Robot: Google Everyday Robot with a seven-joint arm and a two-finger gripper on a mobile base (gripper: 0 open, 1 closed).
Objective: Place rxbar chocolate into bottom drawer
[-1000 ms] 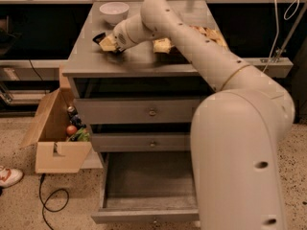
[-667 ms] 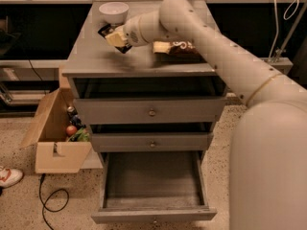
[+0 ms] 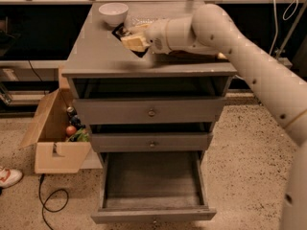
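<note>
Start at the far left of the desk point(image 3: 96, 56): a white shoe point(image 3: 8, 176) sits on the speckled floor well left of it, and a black cable point(image 3: 50, 202) loops on the floor near its lower left corner. Just beside the desk's left side stands an open cardboard box point(image 3: 53, 152) with a few small items inside (too small for you to name).

On the desk top, toward the back left, you have a white bowl point(image 3: 113, 13). Right of the bowl, about mid-top, the rxbar chocolate point(image 3: 120, 31) hangs above the desk — its black wrapper shows at either side of the pincer point(image 3: 132, 38), which sits right over it. The pincer is clamped on the bar.

Below the desk top, the two upper drawers point(image 3: 151, 110) are partly open, while the bottom drawer point(image 3: 153, 215) is pulled out toward you — nothing of the bar is in it.

The arm point(image 3: 230, 37) reaches in over the desk's right edge.
</note>
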